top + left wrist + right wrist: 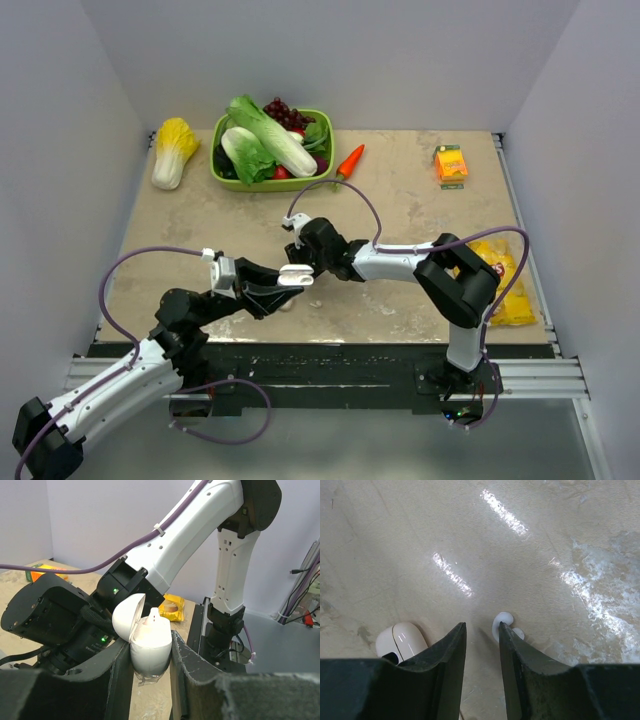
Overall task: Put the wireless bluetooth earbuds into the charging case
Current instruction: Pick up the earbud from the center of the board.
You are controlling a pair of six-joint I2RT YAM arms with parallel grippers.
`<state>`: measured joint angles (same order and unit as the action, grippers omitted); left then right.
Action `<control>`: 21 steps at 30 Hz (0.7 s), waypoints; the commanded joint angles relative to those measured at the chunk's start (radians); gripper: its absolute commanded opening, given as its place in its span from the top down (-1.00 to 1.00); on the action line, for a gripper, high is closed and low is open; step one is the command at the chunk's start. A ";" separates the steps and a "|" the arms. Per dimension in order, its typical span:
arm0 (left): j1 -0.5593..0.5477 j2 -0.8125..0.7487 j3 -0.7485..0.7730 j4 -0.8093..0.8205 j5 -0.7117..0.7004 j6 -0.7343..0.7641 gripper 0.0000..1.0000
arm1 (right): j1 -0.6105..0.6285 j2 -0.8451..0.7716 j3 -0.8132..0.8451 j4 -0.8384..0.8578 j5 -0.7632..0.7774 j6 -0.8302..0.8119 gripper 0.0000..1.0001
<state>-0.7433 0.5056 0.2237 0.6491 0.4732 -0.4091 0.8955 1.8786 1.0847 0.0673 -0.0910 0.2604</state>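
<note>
Okay, my left gripper [148, 651] clamps the charging case [152, 639], lid up. Right gripper [482, 630] is part-open and empty, with the loose earbud [503, 624] on the table [545, 540] just beside one finger. I'd centre over it before closing.

You are getting soft, even overhead light in the top view, and the arms are casting only faint shadows on the table [420, 200]. In the right wrist view, bright streaks of glare are washing out patches of that surface, and the right fingers [445, 655] are blurring near the lens. In the left wrist view, the charging case [150, 650] is staying sharp, while the left fingers [200, 680] are going dark and soft.
</note>
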 commanded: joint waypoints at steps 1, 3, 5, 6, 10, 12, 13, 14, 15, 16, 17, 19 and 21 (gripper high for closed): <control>-0.010 -0.006 0.005 0.043 -0.001 -0.011 1.00 | -0.003 0.010 0.029 -0.009 0.045 -0.020 0.26; -0.010 -0.003 0.005 0.046 -0.001 -0.011 1.00 | -0.003 0.014 0.032 -0.014 0.053 -0.023 0.25; -0.011 0.001 0.005 0.047 0.001 -0.011 1.00 | -0.004 0.019 0.035 -0.018 0.059 -0.023 0.25; -0.011 0.001 0.003 0.047 0.001 -0.011 1.00 | -0.004 0.022 0.035 -0.020 0.060 -0.023 0.25; -0.013 -0.003 0.003 0.049 0.001 -0.013 1.00 | -0.010 0.022 0.037 -0.024 0.077 -0.023 0.25; -0.014 -0.004 0.000 0.046 -0.001 -0.013 1.00 | -0.012 0.024 0.038 -0.026 0.086 -0.023 0.27; -0.014 -0.006 0.000 0.047 -0.002 -0.013 1.00 | -0.012 0.022 0.038 -0.027 0.089 -0.023 0.28; -0.016 -0.006 0.000 0.047 -0.002 -0.013 1.00 | -0.013 0.025 0.040 -0.030 0.089 -0.023 0.30; -0.018 -0.006 0.000 0.047 -0.004 -0.011 1.00 | -0.013 0.024 0.040 -0.034 0.089 -0.023 0.31; -0.018 -0.004 0.000 0.047 -0.002 -0.011 1.00 | -0.013 0.022 0.040 -0.034 0.106 -0.021 0.33; -0.016 -0.004 0.000 0.047 -0.004 -0.011 1.00 | -0.017 0.022 0.037 -0.034 0.114 -0.021 0.36; -0.018 -0.004 -0.001 0.047 -0.007 -0.011 1.00 | -0.015 0.021 0.035 -0.035 0.123 -0.020 0.39; -0.018 -0.004 0.000 0.047 -0.005 -0.011 1.00 | -0.018 0.016 0.034 -0.035 0.134 -0.018 0.43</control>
<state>-0.7551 0.5056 0.2234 0.6491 0.4721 -0.4091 0.8829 1.8851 1.0969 0.0616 -0.0063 0.2497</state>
